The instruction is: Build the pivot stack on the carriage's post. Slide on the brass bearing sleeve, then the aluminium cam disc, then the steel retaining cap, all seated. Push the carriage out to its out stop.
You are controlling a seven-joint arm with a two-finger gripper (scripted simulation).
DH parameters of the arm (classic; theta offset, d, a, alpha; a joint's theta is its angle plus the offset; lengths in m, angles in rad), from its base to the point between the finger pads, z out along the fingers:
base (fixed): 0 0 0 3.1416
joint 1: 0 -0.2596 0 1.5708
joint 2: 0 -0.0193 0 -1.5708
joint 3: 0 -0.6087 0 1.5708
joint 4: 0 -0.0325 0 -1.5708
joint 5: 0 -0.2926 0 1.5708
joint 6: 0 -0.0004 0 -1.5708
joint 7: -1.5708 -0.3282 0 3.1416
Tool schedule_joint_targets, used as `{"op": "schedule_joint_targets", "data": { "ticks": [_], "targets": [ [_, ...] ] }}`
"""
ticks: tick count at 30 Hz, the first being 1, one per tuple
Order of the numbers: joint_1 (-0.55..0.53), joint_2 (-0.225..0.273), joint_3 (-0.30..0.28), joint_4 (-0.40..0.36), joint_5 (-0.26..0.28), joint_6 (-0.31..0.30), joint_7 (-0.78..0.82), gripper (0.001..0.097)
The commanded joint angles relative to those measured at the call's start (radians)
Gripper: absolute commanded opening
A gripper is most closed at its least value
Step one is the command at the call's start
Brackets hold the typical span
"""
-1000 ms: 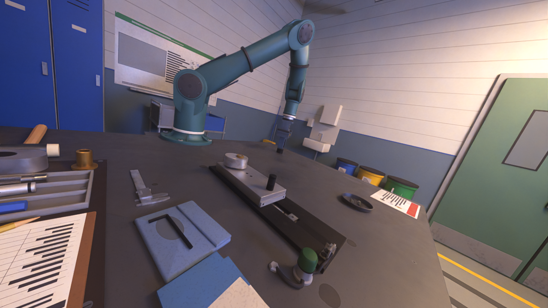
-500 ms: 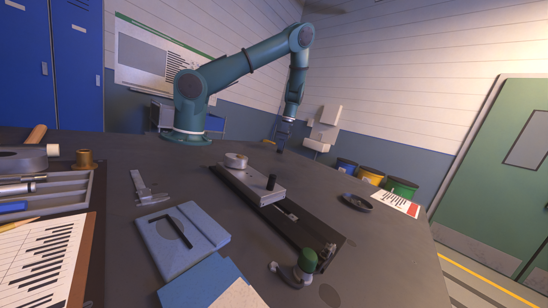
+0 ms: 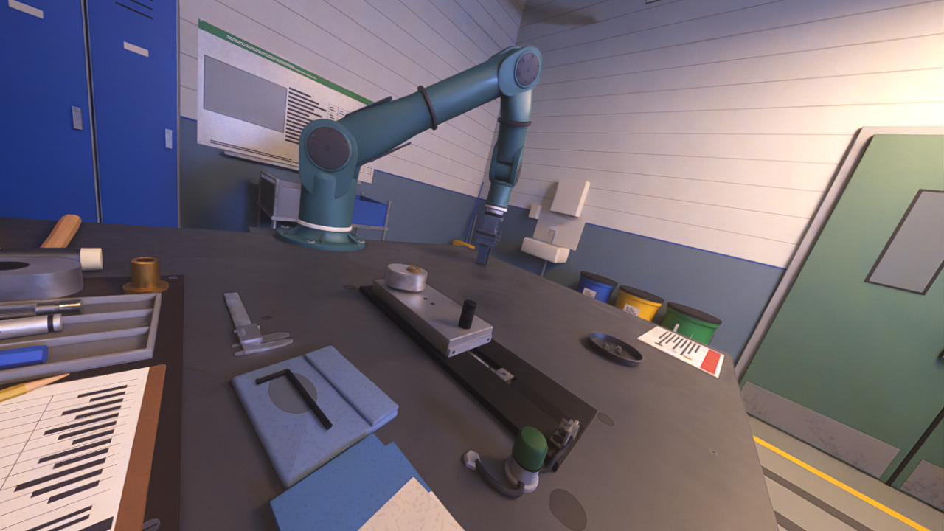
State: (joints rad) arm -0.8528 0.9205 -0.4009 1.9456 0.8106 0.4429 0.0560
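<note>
In the middle of the dark bench a grey carriage (image 3: 432, 316) sits on a black rail (image 3: 502, 386), near the rail's far end. On the carriage's far end stands the post with an aluminium cam disc (image 3: 406, 277) on it and a bit of brass (image 3: 414, 269) showing at its top. A black knob (image 3: 467, 314) stands on the carriage's near end. My gripper (image 3: 483, 259) hangs empty and part open just above the bench's far edge, behind and to the right of the disc. A brass flanged sleeve (image 3: 144, 274) stands at the far left.
A grey tool tray (image 3: 72, 327) lies at the left with a large steel ring (image 3: 36, 276) and a mallet behind it. A caliper (image 3: 247, 327), a pad with a hex key (image 3: 310, 399), a small dish (image 3: 615, 348) and a green-capped clamp (image 3: 525, 456) surround the rail.
</note>
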Motion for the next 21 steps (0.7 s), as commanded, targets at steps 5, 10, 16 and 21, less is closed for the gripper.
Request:
{"op": "schedule_joint_targets", "data": {
  "ticks": [5, 10, 16, 21],
  "targets": [
    [0.000, -0.001, 0.000, 0.000, 0.000, 0.000, 0.000, 0.0593],
    [0.000, -0.001, 0.000, 0.000, 0.000, -0.001, 0.000, 0.0593],
    [0.000, -0.001, 0.000, 0.000, 0.001, -0.001, 0.000, 0.0523],
    [0.000, -0.001, 0.001, 0.000, 0.001, -0.001, -0.001, 0.0423]
  ]
}}
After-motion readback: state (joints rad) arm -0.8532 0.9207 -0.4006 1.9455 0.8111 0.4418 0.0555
